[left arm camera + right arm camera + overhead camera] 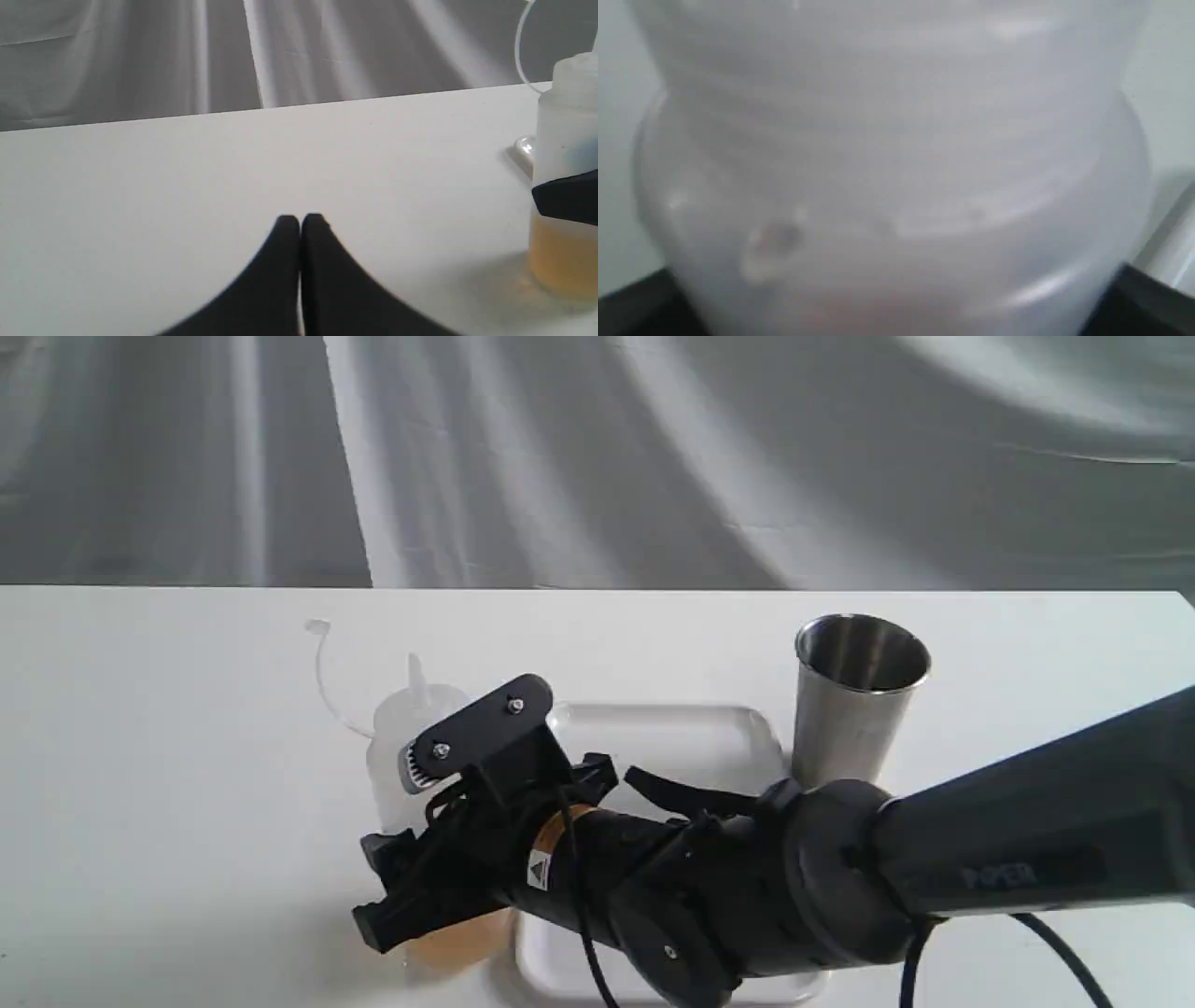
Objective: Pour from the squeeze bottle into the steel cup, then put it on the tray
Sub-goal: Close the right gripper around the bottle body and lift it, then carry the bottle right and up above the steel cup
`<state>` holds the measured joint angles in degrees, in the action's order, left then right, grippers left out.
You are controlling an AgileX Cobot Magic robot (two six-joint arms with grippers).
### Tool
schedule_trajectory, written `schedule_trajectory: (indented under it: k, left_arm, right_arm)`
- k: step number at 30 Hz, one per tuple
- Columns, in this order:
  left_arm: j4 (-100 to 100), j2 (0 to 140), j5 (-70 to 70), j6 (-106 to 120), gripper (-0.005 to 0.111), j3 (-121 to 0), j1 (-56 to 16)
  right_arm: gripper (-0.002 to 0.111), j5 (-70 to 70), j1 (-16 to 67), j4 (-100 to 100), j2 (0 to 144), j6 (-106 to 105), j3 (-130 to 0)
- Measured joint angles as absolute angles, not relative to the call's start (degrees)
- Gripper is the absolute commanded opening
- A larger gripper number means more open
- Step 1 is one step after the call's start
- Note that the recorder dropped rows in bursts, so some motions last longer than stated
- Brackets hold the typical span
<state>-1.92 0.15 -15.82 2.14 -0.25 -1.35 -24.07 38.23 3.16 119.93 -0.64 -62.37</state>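
While the squeeze bottle (397,747) stands just beside the tray (672,747), I judge pouring and traying both undone. My right hand (892,303) straddles it; whether it pinches, I cannot tell.

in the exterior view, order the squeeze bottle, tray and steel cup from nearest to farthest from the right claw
1. squeeze bottle: between the jaws of the right claw, left of the tray.
2. tray: just right of the bottle, partly under the arm.
3. steel cup: by the tray's far right corner.
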Motion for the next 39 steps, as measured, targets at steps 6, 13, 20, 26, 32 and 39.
schedule_trajectory:
  k: [6,13,20,26,32,39]
  left_arm:
    - [-1.92,0.15,-15.82,2.14,0.000,-0.25,-1.35]
    - [-1.92,0.15,-15.82,2.14,0.000,-0.25,-1.35]
    - [-1.92,0.15,-15.82,2.14,0.000,-0.25,-1.35]
    - [-1.92,0.15,-15.82,2.14,0.000,-0.25,-1.35]
    - [-1.92,0.15,-15.82,2.14,0.000,-0.25,-1.35]
    - [-1.92,0.15,-15.82,2.14,0.000,-0.25,-1.35]
  right_arm:
    - [0.037,-24.07,38.33,3.16,119.93,-0.64,-62.47]
    - [0.018,-23.94,38.64,3.16,119.82,-0.64,-62.47]
    - [0.017,-17.75,38.64,3.16,115.52,-0.64,-62.47]
    - [0.017,-11.95,38.64,2.87,108.81,-0.64,-62.24]
    - [0.017,-9.42,37.99,0.00,101.81,-0.64,-58.76]
    - [0.017,-0.72,34.61,-5.25,91.00,1.04,-52.26]
